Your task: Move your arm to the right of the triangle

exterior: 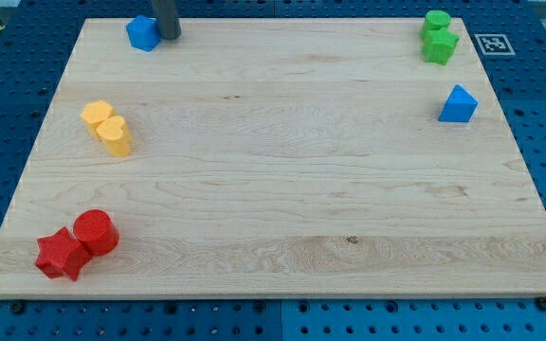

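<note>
A blue triangle block [458,104] sits near the board's right edge, in the upper part of the view. My rod comes down at the view's top left, and my tip [170,36] rests on the board just right of a blue block [142,32], touching or almost touching it. The tip is far to the left of the triangle, across most of the board's width.
The wooden board [282,189] lies on a blue pegboard table. Two green blocks [438,38] sit at the top right. A yellow block and a yellow heart [108,127] sit at the left. A red cylinder [96,232] and a red star [62,254] sit at the bottom left.
</note>
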Controlling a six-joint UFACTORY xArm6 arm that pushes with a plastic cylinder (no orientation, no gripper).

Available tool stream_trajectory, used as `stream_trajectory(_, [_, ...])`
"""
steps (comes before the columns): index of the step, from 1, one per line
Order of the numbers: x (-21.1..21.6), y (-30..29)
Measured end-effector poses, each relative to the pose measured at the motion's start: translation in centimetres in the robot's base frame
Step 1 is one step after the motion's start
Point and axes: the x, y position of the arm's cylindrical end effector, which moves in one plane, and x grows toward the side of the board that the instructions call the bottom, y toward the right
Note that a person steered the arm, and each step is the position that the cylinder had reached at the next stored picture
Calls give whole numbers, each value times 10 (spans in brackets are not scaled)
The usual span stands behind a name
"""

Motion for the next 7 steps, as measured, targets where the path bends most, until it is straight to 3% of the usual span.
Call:
stream_trajectory(3, [19,21])
stream_trajectory(5, [87,66])
stream_trajectory(7, [93,77])
